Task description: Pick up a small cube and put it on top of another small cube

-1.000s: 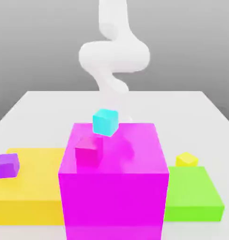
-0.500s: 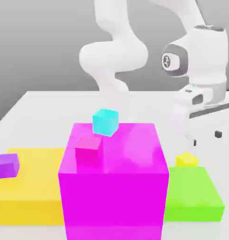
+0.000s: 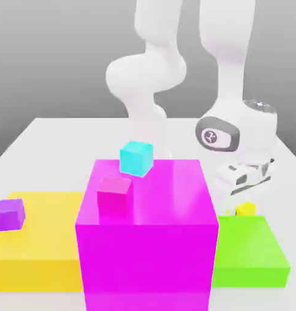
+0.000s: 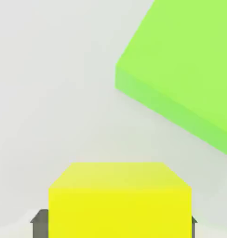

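I see a big pink block (image 3: 147, 234) in the middle of the white worktop (image 3: 53, 136), and it hides much of what lies behind it. On top of it sit a small pink cube (image 3: 115, 195) and, at about 1 o'clock from that one, a small blue cube (image 3: 136, 158) near the far edge. A wide flat yellow slab (image 3: 35, 243) lies at 9 o'clock from the big block, with a small purple cube (image 3: 9, 215) on it. A flat green slab (image 3: 247, 250) lies at 3 o'clock from the big block. The small yellow cube (image 3: 245, 209) sits on the worktop just past the green slab's far edge, and the slab hides its lower part. My white arm (image 3: 235, 133) bends down right over it, so my pincer (image 4: 115, 223) is hard to see there. In the hand view the yellow cube sits between two dark fingers (image 4: 40, 222), one on each side. The pincer looks closed snug on the cube, though the fingers are mostly cut off.
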You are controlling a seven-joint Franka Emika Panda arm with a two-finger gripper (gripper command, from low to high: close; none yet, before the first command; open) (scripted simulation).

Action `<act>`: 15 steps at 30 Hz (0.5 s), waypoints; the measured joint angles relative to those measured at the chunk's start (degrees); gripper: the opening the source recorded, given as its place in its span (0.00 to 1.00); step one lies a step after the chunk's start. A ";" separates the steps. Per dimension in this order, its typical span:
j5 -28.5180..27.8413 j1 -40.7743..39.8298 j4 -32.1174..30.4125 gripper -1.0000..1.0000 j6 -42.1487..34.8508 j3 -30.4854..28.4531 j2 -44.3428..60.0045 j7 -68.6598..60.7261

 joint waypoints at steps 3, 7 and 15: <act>0.50 -1.14 -0.26 0.00 -1.07 1.24 -1.26 -0.47; 11.71 -6.12 -1.99 0.00 -7.09 9.15 -9.00 -8.70; 20.88 -10.30 5.14 0.00 -22.30 4.06 -18.66 -24.90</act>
